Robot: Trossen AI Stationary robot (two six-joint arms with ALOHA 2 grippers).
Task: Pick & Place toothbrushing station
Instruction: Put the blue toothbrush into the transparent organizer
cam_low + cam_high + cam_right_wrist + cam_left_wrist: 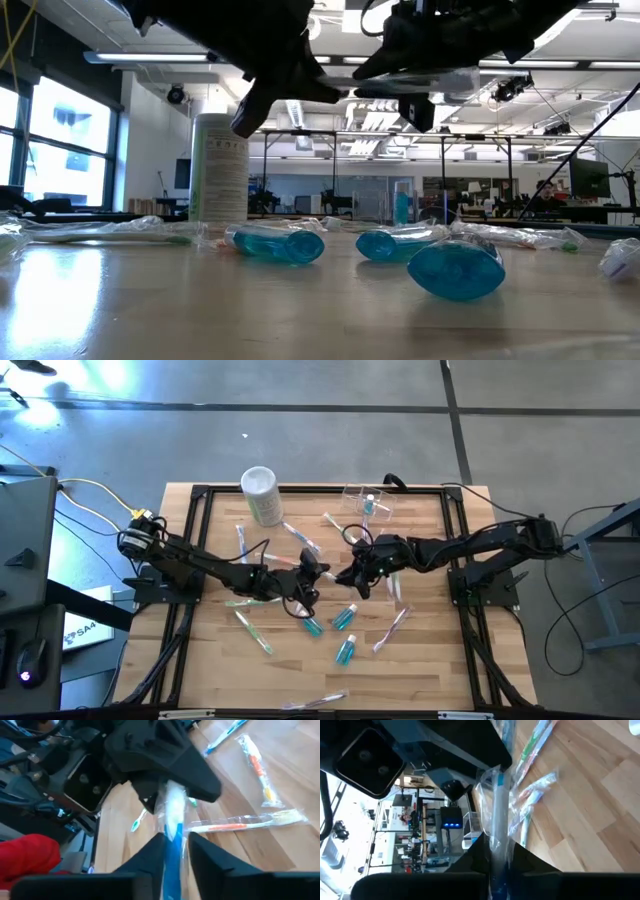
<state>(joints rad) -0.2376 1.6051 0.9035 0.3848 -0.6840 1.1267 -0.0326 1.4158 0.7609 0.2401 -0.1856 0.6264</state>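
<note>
A wrapped toothbrush [333, 574] with a blue handle in a clear sleeve hangs above the table's middle, between my two grippers. My left gripper [318, 574] comes from the left and is shut on one end. My right gripper [349, 574] comes from the right, its fingers opening around the other end. The toothbrushing station [368, 503], a clear box with something blue inside, stands on the table at the far edge, slightly right of the middle. Both grippers show as dark shapes at the top of the low view, well above the tabletop. My left gripper pinches one end of the wrapped toothbrush [498, 851] between its two fingers, which lie roughly level and along the brush. The brush runs straight out from the fingers toward the other gripper, clear of the table. My right gripper has the brush's opposite end [172, 836] between its two fingers [151, 854], coming roughly level from the table's right and lying along the brush. The clear sleeve fills the narrow gap. The brush is clear of the table.
A whitish cylindrical container [262, 495] stands at the far edge. Several wrapped toothbrushes [390, 628] and blue bottles [345, 617] lie scattered over the wooden top, right below both grippers. A black frame [200, 495] borders the table.
</note>
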